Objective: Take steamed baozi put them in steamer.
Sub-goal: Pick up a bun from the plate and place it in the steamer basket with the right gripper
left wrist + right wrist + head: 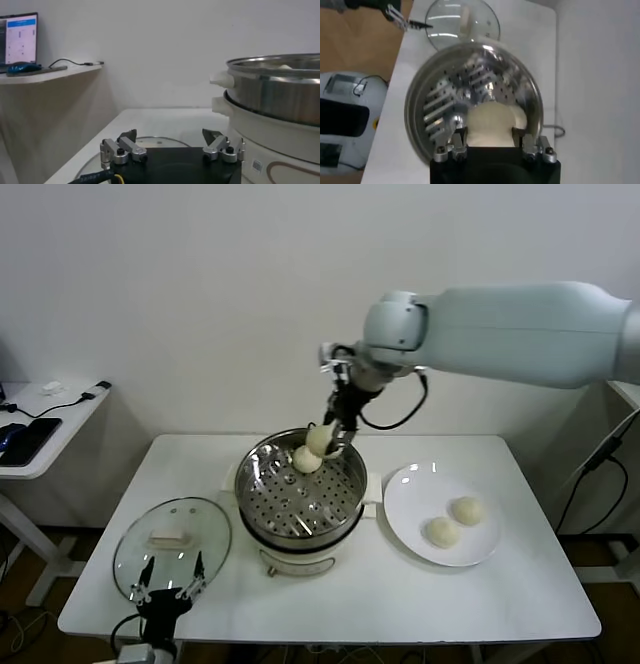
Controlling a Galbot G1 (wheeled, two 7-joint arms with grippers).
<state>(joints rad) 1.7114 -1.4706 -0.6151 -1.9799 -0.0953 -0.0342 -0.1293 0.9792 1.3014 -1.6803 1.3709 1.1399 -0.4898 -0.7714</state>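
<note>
Left claw [168, 576] open over glass lid [172, 546]; right claw [334, 434] gripping round baozi [318, 440] above upright steamer [300, 496].

My steamer [300, 509] is a round, shiny steel pot on a white base with white side handles, standing upright with its lid off; the perforated tray inside it is in plain sight. One pale, smooth bun [306, 460] already lies on that tray at the steamer's far rim. A second bun [319, 440] is clamped in my right pincer [327, 446], just above the first bun and over that same far rim. Two more creamy buns [452, 522] lie close together, well apart from the steamer on its right side.
</note>
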